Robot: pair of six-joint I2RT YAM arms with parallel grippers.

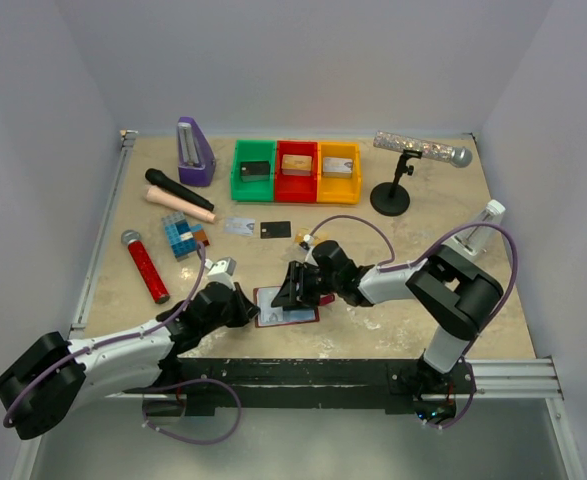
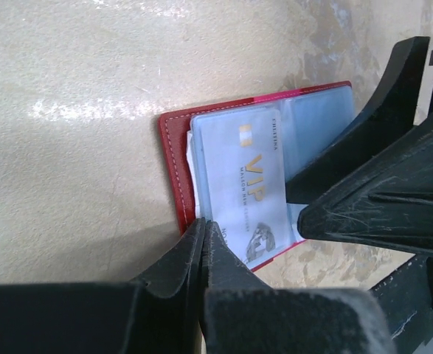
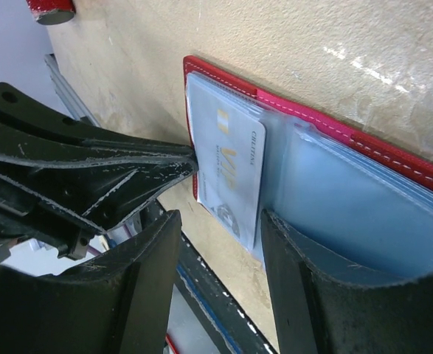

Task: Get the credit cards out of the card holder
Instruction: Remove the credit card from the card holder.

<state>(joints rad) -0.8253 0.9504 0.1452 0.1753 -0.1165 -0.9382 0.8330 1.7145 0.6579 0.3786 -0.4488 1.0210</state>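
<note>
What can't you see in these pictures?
Top view: the right hand covers part of the card holder; cards left inside cannot be counted.
Top view: the silvery card and black card on the table are too small to read.
Left wrist view: the right hand hides the holder's right side; the VIP card has blurred small print.
Right wrist view: the picture edge cuts off the holder's right end.

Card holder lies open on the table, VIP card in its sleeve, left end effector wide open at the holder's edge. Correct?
Not quite. The left end effector is shut, jaws pressed together at the edge of the card holder; the left wrist view shows it. The rest holds: the holder lies open on the table with the VIP card in its sleeve.
</note>
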